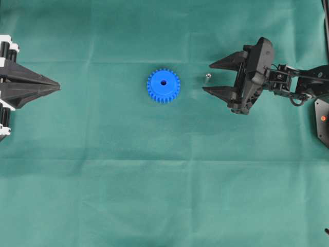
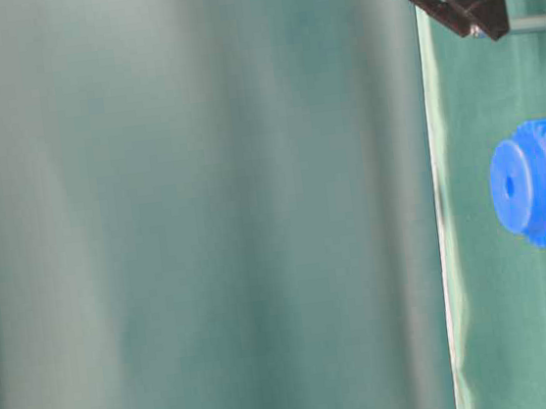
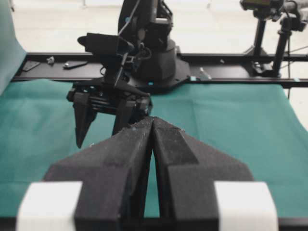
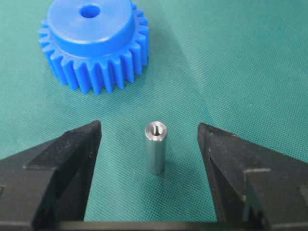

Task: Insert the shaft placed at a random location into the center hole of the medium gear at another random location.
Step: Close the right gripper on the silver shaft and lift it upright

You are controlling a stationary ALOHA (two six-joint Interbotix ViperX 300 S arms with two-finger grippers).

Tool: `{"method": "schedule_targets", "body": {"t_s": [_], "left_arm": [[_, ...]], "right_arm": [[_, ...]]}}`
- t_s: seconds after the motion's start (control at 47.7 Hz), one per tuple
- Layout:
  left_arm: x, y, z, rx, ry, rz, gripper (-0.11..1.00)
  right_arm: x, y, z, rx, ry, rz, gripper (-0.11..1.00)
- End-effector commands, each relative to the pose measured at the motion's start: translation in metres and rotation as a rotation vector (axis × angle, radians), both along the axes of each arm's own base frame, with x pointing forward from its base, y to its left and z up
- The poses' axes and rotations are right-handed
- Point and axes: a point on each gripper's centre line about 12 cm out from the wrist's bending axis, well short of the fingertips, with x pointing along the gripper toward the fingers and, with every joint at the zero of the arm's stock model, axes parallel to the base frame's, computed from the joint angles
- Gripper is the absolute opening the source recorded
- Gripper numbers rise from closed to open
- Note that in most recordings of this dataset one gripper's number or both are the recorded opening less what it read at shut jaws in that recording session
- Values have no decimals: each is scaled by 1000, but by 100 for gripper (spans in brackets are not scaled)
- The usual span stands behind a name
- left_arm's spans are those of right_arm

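Blue medium gear (image 1: 163,86) lies flat mid-table, hub up, center hole (image 1: 163,82) empty. Tiny silvery shaft (image 1: 208,76) stands upright nearby, toward the right edge.

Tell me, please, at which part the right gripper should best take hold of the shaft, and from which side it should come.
Grip the shaft at the middle of its round side, coming from above. It stands upright on the green cloth, apart from the medium gear, and the open right gripper already has one finger on each side.

Robotics lab, green cloth (image 1: 164,180), camera stands (image 3: 281,33)
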Motion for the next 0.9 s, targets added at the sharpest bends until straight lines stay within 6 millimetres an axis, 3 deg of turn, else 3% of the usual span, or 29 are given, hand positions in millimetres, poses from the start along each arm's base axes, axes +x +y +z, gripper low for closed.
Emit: {"method": "schedule_targets", "body": {"t_s": [0.0, 0.336, 0.587, 0.881], "left_arm": [[3, 0, 6, 3, -14, 1, 0], [3, 0, 6, 3, -14, 1, 0], [2, 0, 5, 2, -11, 1, 0], [2, 0, 5, 0, -9, 1, 0]], "right_arm": [[5, -3, 7, -23, -36, -2, 76], [7, -3, 11, -31, -61, -3, 62], [6, -3, 8, -25, -42, -2, 13], [7, -1, 8, -18, -38, 2, 13]]}}
